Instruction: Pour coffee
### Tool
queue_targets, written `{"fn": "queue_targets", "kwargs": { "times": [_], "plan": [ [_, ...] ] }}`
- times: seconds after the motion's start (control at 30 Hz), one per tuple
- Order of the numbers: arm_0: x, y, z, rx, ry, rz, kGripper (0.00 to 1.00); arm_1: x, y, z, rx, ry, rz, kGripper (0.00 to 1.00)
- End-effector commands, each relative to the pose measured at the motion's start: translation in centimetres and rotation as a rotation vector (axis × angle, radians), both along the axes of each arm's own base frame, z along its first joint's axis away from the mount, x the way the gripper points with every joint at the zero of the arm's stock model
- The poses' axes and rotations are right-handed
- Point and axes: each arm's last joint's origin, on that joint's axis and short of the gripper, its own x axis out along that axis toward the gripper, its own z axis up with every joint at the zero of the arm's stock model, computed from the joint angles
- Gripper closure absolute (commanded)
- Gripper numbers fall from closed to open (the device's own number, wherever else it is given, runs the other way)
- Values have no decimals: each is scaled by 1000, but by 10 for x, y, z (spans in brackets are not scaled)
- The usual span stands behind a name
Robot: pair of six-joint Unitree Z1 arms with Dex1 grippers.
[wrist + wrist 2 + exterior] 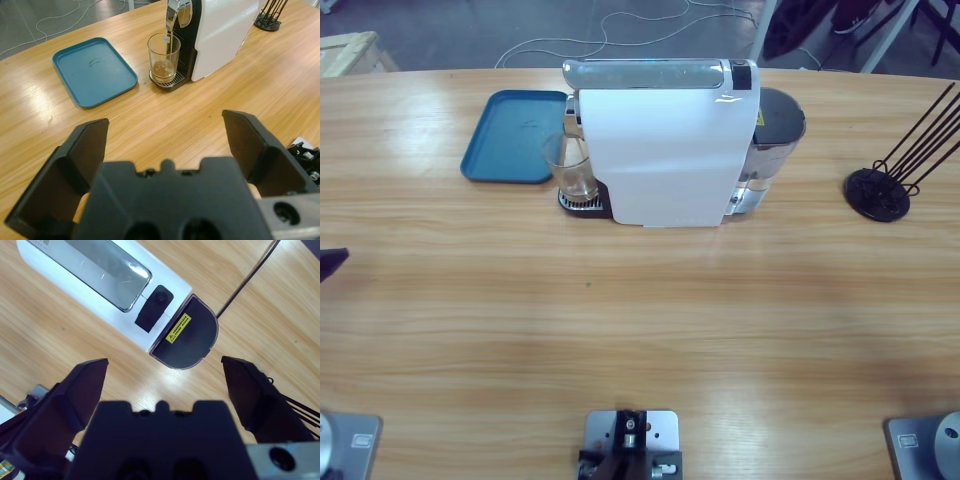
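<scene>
A: Going from the left, what sits on the tabletop (640, 330)?

B: A blue tray (510, 135) lies flat at the far left, with nothing on it. Just beside it on the right stands a clear glass (572, 168) on the drip grate of a white coffee machine (670, 150). Well apart at the far right is a black wire rack (885, 185).

A: Where is the coffee?

B: The coffee (163, 70) is a shallow reddish-brown pool at the bottom of the glass. A thin stream seems to run from the spout (172, 15) down into it, though the line is faint enough that I would not swear to it.

A: And the arms?

B: The left pincer (165, 145) hovers back from the glass, jaws spread wide and holding nothing. The right pincer (164, 385) hangs above the machine looking down on its top, also wide and empty. From above, neither arm is clearly visible.

A: So how far along is it?

B: I judge brewing is under way. The glass is in place and holds only a little. Filling it remains, and perhaps moving it to the tray.
</scene>
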Motion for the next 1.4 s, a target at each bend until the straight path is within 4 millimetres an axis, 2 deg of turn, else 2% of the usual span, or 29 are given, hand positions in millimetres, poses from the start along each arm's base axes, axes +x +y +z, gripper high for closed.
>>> {"fn": "queue_targets", "kwargs": {
  "times": [0.03,0.27,0.33,0.4,0.47,0.5,0.57,0.73,0.8,0.9,1.03,1.1,1.2,1.4],
  "plan": [
    [1,0,-11,30,14,3,18,-16,-13,10,-4,-6,23,0],
    [1,-1,-11,31,16,2,18,-19,-15,12,2,-9,27,0],
    [1,-1,-11,32,17,2,18,-25,-19,19,10,-37,57,0],
    [2,-2,-10,36,20,2,18,-48,-32,37,78,-139,101,0],
    [3,-4,-12,43,24,3,18,-91,-60,52,184,-304,96,0],
    [4,-5,-13,45,26,4,18,-110,-73,50,218,-358,80,0],
    [7,-7,-15,51,21,17,18,-140,-94,29,242,-405,40,0],
    [30,-36,-5,49,10,24,18,-191,-128,-53,251,-377,1,0],
    [48,-57,-1,83,17,23,26,-203,-133,-69,304,-331,-26,0],
    [80,-87,-7,115,24,42,23,-203,-130,-91,331,-256,-10,0],
    [122,-128,-38,174,84,13,27,-207,-132,-111,346,-266,-7,0],
    [133,-141,-48,176,87,-13,27,-211,-135,-118,342,-263,-6,0],
    [148,-149,-56,166,95,-38,32,-218,-140,-126,352,-274,-3,0],
    [174,-159,-67,210,97,-64,23,-218,-139,-125,357,-284,3,0]
  ]
}}
